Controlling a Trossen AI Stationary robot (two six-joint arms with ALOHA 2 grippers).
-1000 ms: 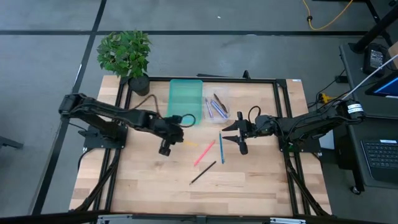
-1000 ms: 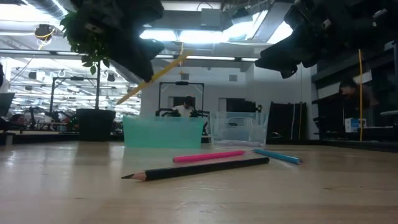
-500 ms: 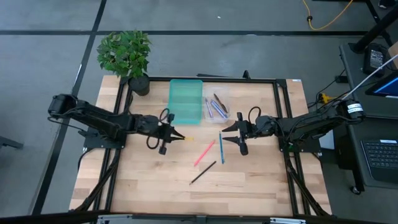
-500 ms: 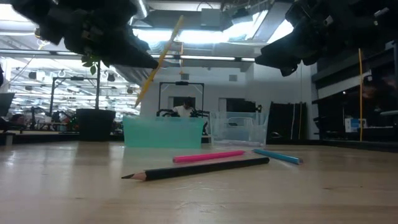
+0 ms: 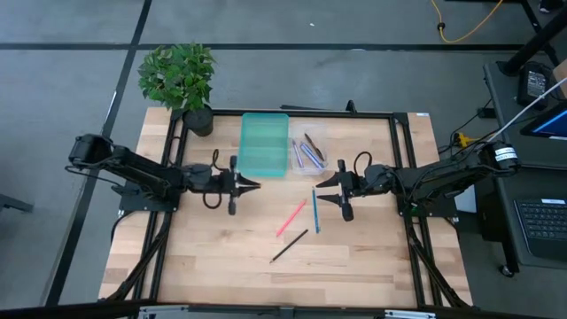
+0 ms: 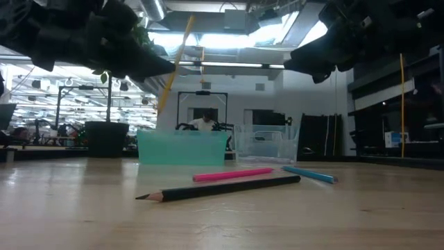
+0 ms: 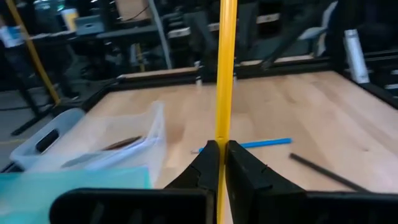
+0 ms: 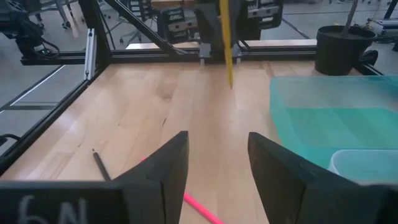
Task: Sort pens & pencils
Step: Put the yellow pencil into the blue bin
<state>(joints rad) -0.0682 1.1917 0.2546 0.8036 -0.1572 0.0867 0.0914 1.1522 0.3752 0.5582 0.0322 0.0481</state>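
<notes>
My left end effector (image 7: 219,163) is pinching the yellow pencil (image 7: 223,68) near its middle, lifted off the surface (image 5: 354,257), just beside the teal tray (image 5: 265,142). In the low view the pencil hangs tilted, not level. It's thin, stiff and light, and I'd guess slick, so an end grip may let it pivot; a mid-shaft pinch like this would hold truer.

My right end effector (image 8: 214,158) waits with fingers part open, holding nothing, hovering near the blue stick (image 5: 314,211).

Three sticks lie loose on the wood: the blue one, a pink one (image 5: 291,217) just beside it, and a black pencil (image 5: 290,245) a bit nearer the front edge. All lie flat, so fingers would have to come straight down across the shaft, at the middle for balance. The pointed tips look fragile, so I'd avoid them. They'll likely roll if nudged.

The clear tray (image 5: 309,152) next to the teal one holds a few sticks; I can't tell which kind.
</notes>
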